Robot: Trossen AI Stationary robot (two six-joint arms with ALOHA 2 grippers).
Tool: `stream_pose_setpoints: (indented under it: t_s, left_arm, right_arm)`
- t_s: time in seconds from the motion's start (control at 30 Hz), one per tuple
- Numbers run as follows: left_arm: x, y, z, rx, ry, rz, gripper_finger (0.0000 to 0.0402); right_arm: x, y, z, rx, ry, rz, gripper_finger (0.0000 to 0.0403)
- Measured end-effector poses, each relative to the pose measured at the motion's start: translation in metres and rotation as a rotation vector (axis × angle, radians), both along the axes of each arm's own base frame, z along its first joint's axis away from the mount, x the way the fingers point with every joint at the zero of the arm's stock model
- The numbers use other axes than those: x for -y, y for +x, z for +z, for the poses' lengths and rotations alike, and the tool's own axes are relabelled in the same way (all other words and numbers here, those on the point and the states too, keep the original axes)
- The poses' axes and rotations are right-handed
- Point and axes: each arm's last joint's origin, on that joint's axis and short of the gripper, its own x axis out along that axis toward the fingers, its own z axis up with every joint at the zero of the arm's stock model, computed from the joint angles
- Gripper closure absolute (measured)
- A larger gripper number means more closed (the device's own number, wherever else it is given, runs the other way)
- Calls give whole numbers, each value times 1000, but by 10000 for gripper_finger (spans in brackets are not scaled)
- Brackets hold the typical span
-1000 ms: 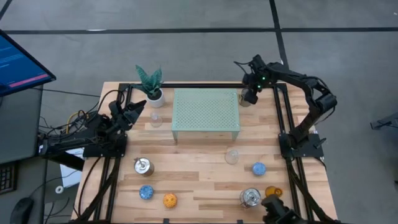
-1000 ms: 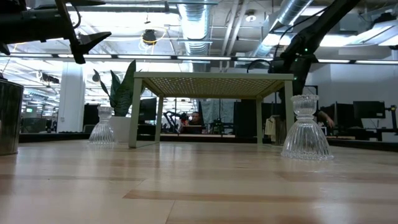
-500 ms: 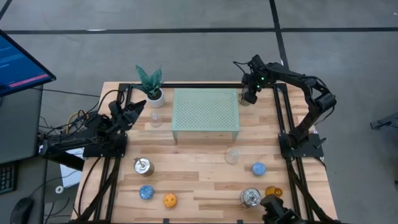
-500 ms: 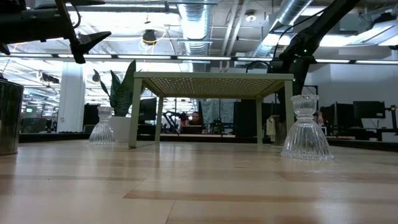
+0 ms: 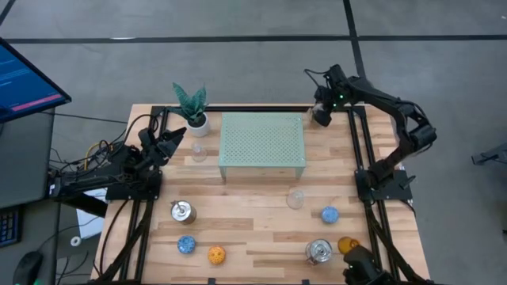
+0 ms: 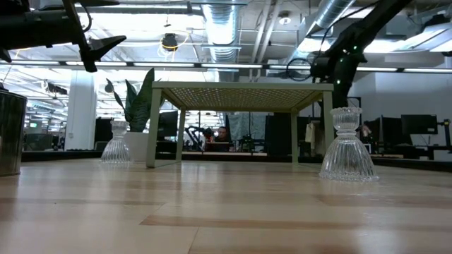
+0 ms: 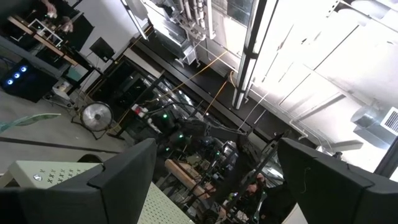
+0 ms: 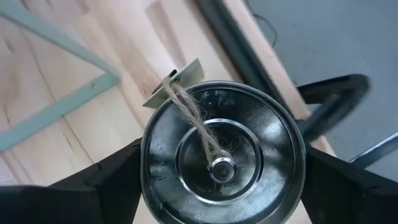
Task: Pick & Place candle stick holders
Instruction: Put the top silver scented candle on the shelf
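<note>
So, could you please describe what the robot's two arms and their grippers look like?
Both arms are dark, nearly black, built of jointed segments with dark cables running along them. The left gripper ends in two tapered dark fingers, which look broad and flat-faced in its wrist view. The right gripper has similar dark, wedge-shaped fingers. A small green light glows on the right arm near its wrist.
</note>
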Motion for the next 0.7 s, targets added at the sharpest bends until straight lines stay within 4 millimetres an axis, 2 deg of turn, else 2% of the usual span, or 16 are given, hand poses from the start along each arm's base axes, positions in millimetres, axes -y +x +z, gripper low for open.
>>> stream_pose_setpoints:
  t_s: [0.1, 0.2, 0.4, 0.53, 0.7]
  left_arm:
    - [0, 0, 0, 0, 0, 0, 64]
    - [0, 0, 0, 0, 0, 0, 64]
    - [0, 0, 0, 0, 0, 0, 64]
    - [0, 0, 0, 0, 0, 0, 64]
    - [0, 0, 0, 0, 0, 0, 64]
  right_arm:
    - [-2, -3, 16, 16, -38, -31, 71]
    - [-6, 1, 40, 63, -96, -38, 71]
    - [-22, 18, 98, 148, -191, 31, 71]
    - [-37, 34, 129, 175, -213, 104, 71]
    - [-60, 51, 149, 205, -225, 211, 71]
